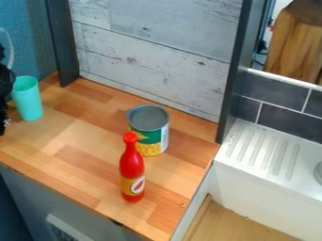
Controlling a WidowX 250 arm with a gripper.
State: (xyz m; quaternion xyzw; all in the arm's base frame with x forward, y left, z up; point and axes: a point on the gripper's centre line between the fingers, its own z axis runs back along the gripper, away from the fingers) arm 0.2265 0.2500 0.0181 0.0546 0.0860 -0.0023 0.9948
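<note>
At the far left edge, the black gripper [5,82] is partly in view, beside a turquoise cup [28,100] that stands upright on the wooden counter [85,132]. Whether the two touch, I cannot tell. Further right, a can [149,134] with a green and yellow label stands upright, its grey end facing up. In front of the can is an upright red bottle [131,168] with a red cap and a round emblem on its label; it overlaps the can's lower left side from this angle.
A whitewashed plank panel [151,40] backs the counter between dark posts. To the right, past the counter's edge, are a white ribbed sink unit [261,153] and dark tiles [286,120]. A wooden block [294,44] stands behind the tiles.
</note>
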